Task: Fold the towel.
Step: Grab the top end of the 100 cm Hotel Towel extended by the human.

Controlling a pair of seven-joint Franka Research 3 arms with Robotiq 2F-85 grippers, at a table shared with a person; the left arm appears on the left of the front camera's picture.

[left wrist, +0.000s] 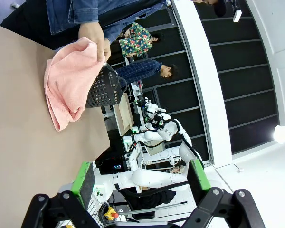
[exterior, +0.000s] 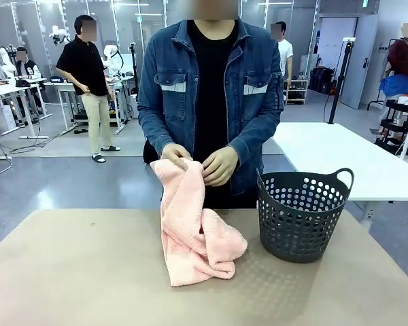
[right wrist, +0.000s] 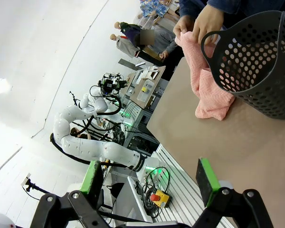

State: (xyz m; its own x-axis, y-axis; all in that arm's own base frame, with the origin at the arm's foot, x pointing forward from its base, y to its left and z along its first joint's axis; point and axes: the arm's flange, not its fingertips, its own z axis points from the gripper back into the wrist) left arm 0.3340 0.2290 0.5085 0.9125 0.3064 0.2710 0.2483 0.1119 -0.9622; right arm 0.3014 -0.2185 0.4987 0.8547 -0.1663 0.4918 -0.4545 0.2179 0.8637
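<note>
A broad table with a matte tan-brown top (exterior: pixel 68 272) spans the near part of the front view. At its far edge stands a person in a blue denim jacket over a black shirt (exterior: pixel 211 88), facing the robot. To the right of the person, on the table near that far edge, sits a dark grey round plastic basket with perforated walls and two loop handles (exterior: pixel 302 214), upright and with nothing visible inside.

Just beside the basket, on its left in the front view, is the pale salmon-pink terry cloth towel (exterior: pixel 194 238). It is unfolded and bunched: its lower part lies in a rumpled heap on the table top, while its upper end is lifted off the surface and drapes down from the person's grasp. One hand (exterior: pixel 175 155) pinches the top edge of the cloth, and the other hand (exterior: pixel 221 165) holds it right alongside, both in front of the person's waist.

In the left wrist view, the left gripper (left wrist: pixel 140 166) has its green-padded fingers spread wide with nothing between them, well apart from the towel. The right gripper (right wrist: pixel 149 164) stands the same way in its wrist view, jaws wide and clear of towel and basket.
</note>
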